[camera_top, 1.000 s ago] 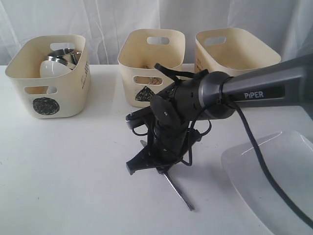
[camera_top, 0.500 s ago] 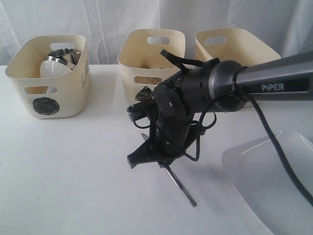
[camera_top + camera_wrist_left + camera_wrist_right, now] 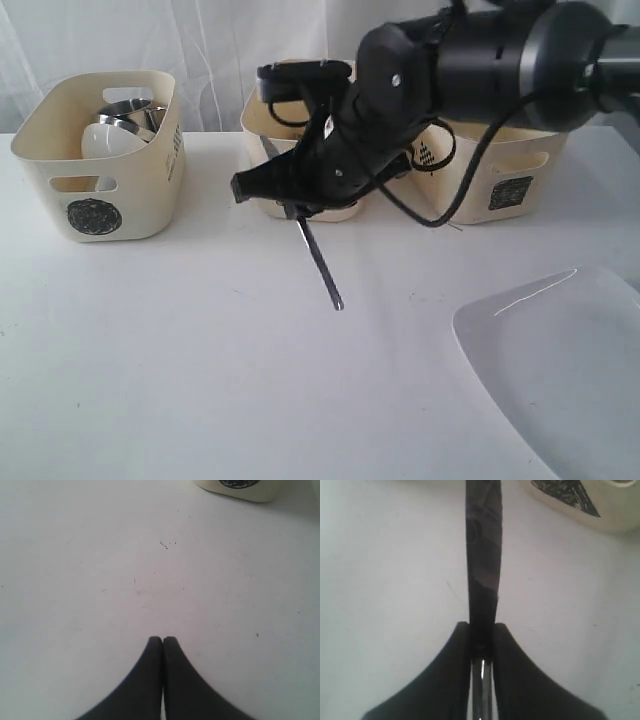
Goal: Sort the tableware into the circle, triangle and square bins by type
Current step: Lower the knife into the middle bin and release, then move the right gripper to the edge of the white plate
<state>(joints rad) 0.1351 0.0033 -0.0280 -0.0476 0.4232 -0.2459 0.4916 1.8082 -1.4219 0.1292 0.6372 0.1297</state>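
My right gripper (image 3: 288,200) is shut on a steel knife (image 3: 320,262), which hangs slanted in the air just in front of the triangle bin (image 3: 300,95). In the right wrist view the knife (image 3: 482,555) runs out from between the fingers of the gripper (image 3: 482,627) toward the triangle mark (image 3: 565,492). The circle bin (image 3: 100,190) holds steel mugs (image 3: 130,110) and a white bowl (image 3: 108,140). The square bin (image 3: 510,190) stands to the right, partly behind the arm. My left gripper (image 3: 162,639) is shut and empty over bare table.
A large white squarish plate (image 3: 560,370) lies at the front right of the white table (image 3: 180,350). The right arm (image 3: 480,65) blocks much of the triangle and square bins. A bin's lower edge (image 3: 240,487) shows in the left wrist view.
The right arm has lifted the knife off the table and carried it up and back, to just in front of the triangle bin. The plate has not moved.
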